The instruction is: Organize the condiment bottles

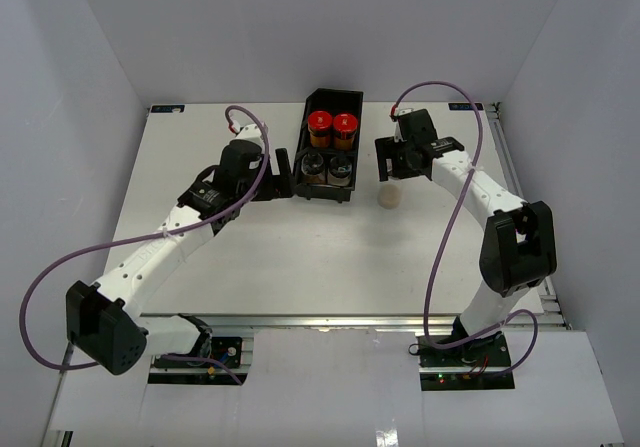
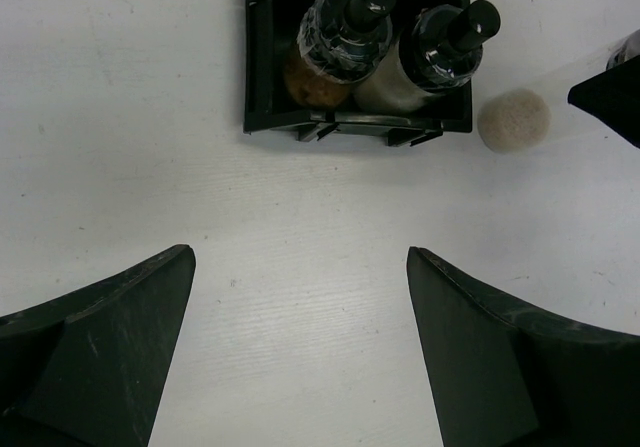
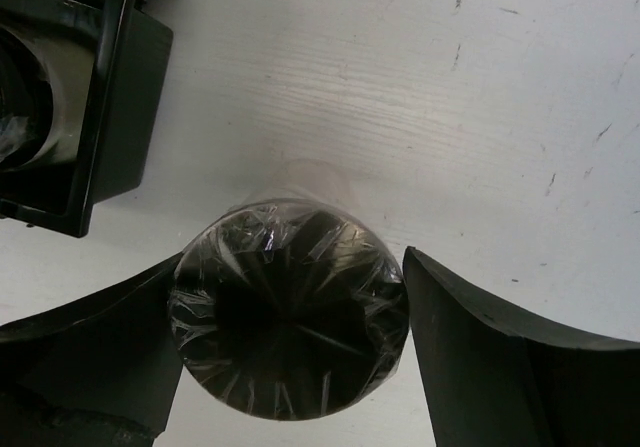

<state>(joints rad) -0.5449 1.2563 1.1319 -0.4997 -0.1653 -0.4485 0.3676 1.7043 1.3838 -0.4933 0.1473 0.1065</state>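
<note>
One bottle outstanding, beside the tray.
On the tabletop (image 1: 200, 147), the tray (image 1: 335, 99) holds four bottles (image 1: 319, 122); the cream bottle (image 1: 389, 197) stands just beside its near right corner. Right fingers (image 3: 480, 347) straddle it unclenched; left fingers (image 2: 100, 337) released, empty. Risk: an off-centre squeeze tips it, or its film wrap slips.

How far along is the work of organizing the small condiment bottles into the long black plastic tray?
Done: two amber bottles with red caps and one brown and one pale bottle with dark caps stand in the long black plastic tray. In hand: the right gripper flanks the last, cream round bottle on the white table beside the tray; a grip is unclear. Still to do: putting it in the tray. The open left gripper holds nothing.
</note>
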